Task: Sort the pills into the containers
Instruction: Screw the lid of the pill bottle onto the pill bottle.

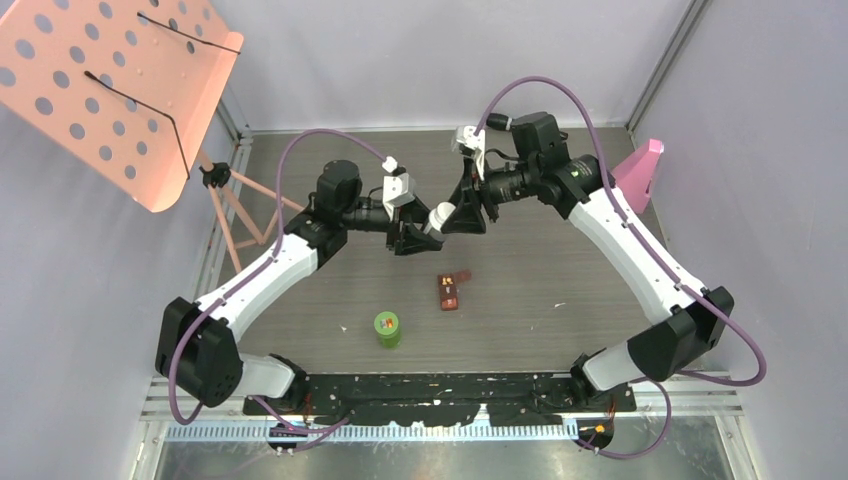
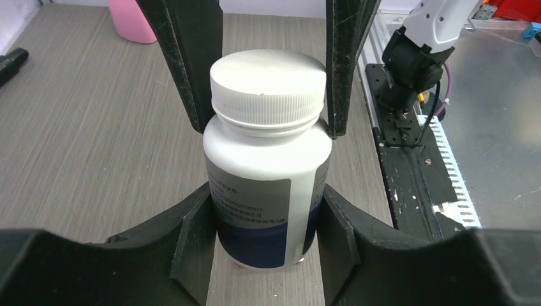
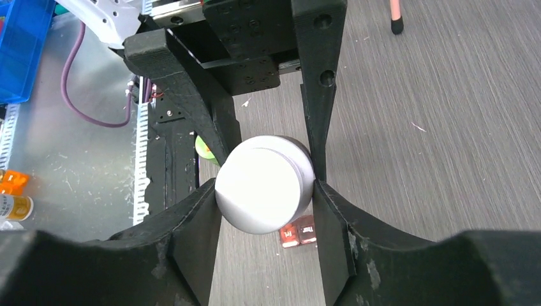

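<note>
our left gripper (image 2: 265,220) grasping the white bottle (image 2: 265,172) by its body above the surface (image 1: 560,260), our right gripper (image 3: 266,194) clasped on its white cap (image 2: 266,83), we see the green-lidded bottle (image 1: 387,328) upright and the brown case (image 1: 452,291) on the surface, apart

- Pretty sure this is a robotics lab, some kind of boxed-in test cell.
- Plain pale panel walls (image 1: 420,60) close off a wood-grain tabletop (image 1: 540,290) on three sides.
- A left arm (image 1: 270,275) and a right arm (image 1: 630,240), white and black, sit on a black base plate (image 1: 440,390), with purple cables (image 1: 745,350) looping off them.
- There's a slotted aluminium rail (image 1: 400,432) and bare sheet metal (image 2: 504,127) along the front edge.
- A blue plastic bin (image 3: 22,57) sits off to the side, and there's a perforated orange panel (image 1: 110,90) on a stand.
</note>
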`<state>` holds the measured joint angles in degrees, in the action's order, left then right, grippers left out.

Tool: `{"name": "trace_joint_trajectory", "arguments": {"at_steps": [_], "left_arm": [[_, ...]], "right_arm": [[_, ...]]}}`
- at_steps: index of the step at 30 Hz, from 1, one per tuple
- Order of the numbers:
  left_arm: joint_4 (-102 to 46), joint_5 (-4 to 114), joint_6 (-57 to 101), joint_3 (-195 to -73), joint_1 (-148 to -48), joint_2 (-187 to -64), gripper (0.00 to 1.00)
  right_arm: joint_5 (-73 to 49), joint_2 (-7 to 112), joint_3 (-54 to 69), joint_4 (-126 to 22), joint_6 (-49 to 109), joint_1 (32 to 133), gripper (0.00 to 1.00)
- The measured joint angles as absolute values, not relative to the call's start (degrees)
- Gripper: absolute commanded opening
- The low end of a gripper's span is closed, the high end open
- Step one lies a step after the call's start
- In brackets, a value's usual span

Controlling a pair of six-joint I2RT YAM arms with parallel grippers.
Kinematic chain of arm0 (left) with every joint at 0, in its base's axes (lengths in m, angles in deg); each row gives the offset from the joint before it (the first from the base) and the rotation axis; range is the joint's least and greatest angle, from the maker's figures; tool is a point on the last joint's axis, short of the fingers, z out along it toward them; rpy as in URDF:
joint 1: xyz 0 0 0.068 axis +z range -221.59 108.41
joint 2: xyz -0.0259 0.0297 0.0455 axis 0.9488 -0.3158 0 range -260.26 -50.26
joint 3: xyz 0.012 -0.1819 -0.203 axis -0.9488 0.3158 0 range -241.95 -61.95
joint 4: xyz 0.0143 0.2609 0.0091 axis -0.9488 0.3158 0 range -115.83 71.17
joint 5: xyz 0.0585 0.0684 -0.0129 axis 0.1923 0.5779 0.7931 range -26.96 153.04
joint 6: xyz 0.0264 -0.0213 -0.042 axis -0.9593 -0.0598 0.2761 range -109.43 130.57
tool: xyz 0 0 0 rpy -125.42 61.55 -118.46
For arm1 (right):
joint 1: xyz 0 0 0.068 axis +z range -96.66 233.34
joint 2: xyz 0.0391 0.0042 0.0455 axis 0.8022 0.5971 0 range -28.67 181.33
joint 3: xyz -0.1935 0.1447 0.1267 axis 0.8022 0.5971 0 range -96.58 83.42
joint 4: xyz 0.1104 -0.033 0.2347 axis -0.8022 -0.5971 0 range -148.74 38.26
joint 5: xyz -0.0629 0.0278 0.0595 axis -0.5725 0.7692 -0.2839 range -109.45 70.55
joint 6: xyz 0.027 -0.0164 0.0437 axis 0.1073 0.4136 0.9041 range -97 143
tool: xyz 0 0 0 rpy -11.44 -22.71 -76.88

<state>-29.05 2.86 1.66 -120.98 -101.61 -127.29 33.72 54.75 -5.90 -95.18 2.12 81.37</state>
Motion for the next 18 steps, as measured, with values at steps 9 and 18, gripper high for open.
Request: {"name": "trace_joint_trajectory", "arguments": {"at_steps": [9, 18], "left_arm": [[-27.65, 9.76, 0.92, -121.06, -101.46, -127.25, 0.00], [-31.57, 22.77, 0.28, -116.93, -101.88, -126.00, 0.00]], "right_arm": [[26.04, 56.15, -6.45, -92.04, 12.76, 83.25, 0.26], [-0.05, 57.41, -3.74, -82.09, 44.41, 88.93, 0.44]]}}
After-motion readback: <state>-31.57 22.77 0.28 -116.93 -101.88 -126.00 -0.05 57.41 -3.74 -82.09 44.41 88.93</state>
